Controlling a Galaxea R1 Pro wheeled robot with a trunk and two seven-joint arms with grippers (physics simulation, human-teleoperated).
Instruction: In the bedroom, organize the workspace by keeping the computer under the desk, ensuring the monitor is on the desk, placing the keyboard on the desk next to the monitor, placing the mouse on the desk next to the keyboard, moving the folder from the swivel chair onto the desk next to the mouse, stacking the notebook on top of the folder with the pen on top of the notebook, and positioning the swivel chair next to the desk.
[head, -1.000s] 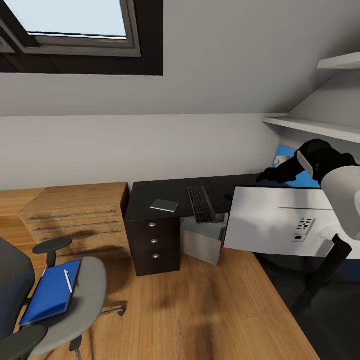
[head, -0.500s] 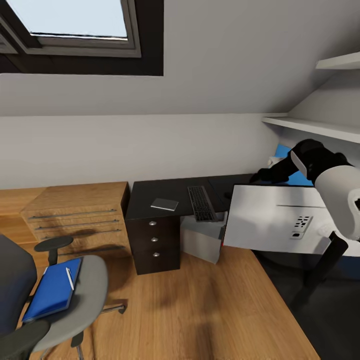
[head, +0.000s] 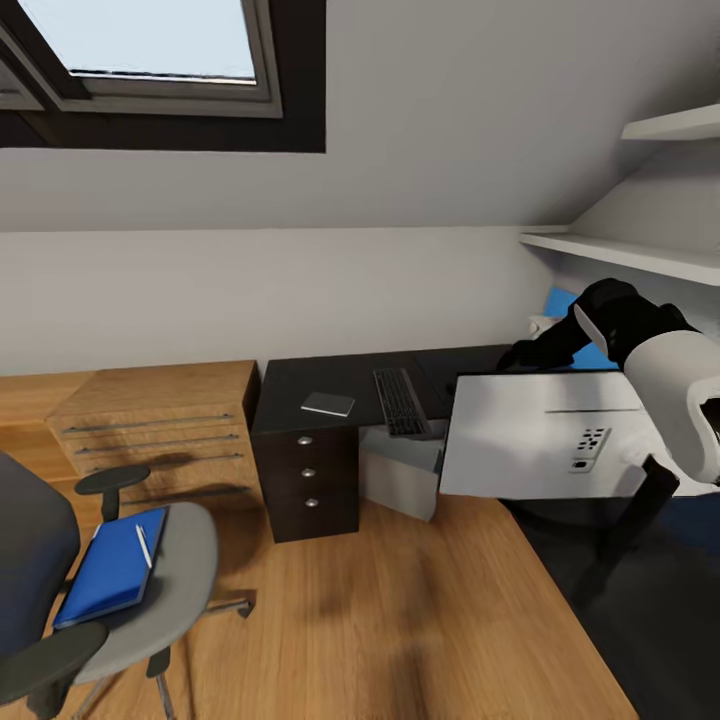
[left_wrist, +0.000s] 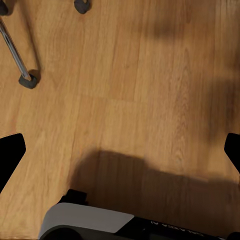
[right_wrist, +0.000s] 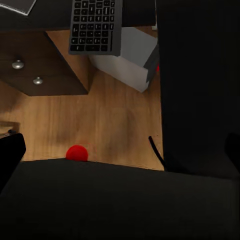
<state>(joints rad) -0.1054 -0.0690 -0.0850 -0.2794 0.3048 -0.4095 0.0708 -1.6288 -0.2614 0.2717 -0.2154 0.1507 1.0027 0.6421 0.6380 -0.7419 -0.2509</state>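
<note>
The black desk (head: 300, 385) carries the keyboard (head: 400, 402) (right_wrist: 95, 25) and the dark grey notebook (head: 328, 404). Under it sits the grey computer (head: 398, 478) (right_wrist: 125, 60). My right gripper (head: 525, 352) (right_wrist: 120, 155) has its fingers wide apart at the top edge of the monitor (head: 530, 435), whose white back faces me and whose stem (head: 640, 505) hangs tilted off the floor. At lower left, the swivel chair (head: 170, 590) holds the blue folder (head: 105, 570) with the pen (head: 143, 545) on it. Over bare floor, my left gripper (left_wrist: 120, 150) is open. The mouse is hidden.
A light wooden drawer unit (head: 150, 430) stands left of the desk. White shelves (head: 640, 255) and a blue panel (head: 562, 303) are at the right wall. A dark rug (head: 630, 620) covers the floor at right. A chair caster (left_wrist: 27, 80) is near my left gripper.
My right arm has carried the monitor slightly left, toward the desk. The view has shifted a little, so the chair sits higher in the picture.
</note>
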